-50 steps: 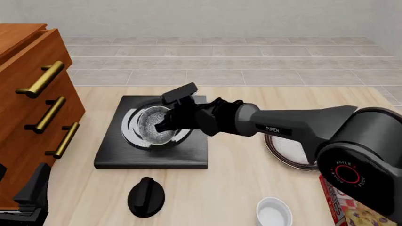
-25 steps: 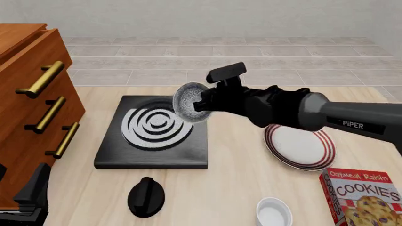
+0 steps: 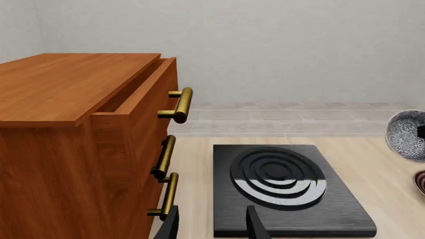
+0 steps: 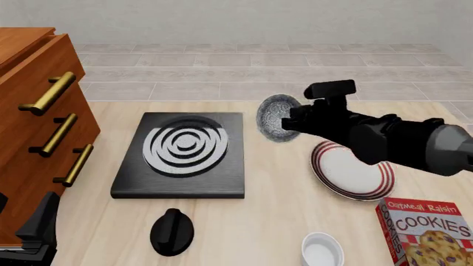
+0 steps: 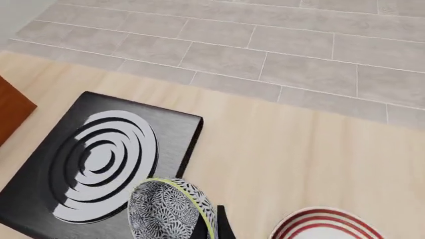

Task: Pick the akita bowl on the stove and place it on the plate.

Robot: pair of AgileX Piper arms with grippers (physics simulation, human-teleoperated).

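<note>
Pale wood tabletop [image 4: 281, 221] runs back to a grey tiled floor [image 4: 258, 72] and a plain light wall.

Along the near edge in the front view sit a round black knob [image 4: 171, 231], a small white bowl [image 4: 322, 250] and, at the near right corner, a cookies box [image 4: 428, 233]. The left gripper [image 3: 211, 224] lies low at the near left corner beside the wooden drawer cabinet [image 4: 37, 122]; its wrist view shows two dark fingers spread apart with nothing between them.

Farther in, the stove [image 4: 181, 155] lies left of centre with bare burner rings. The plate [image 4: 353, 172] lies toward the right edge, partly covered by the right arm.

The right gripper [image 4: 292, 126] pinches the rim of the akita bowl [image 4: 276, 117], held tipped on edge in the air between the stove and the plate, closer to the far edge than either.

The right wrist view shows most clearly the bowl's patterned outside [image 5: 169, 209] and a yellow-green rim line. The cabinet's slightly open top drawer [image 3: 143, 99] is clearest in the left wrist view.
</note>
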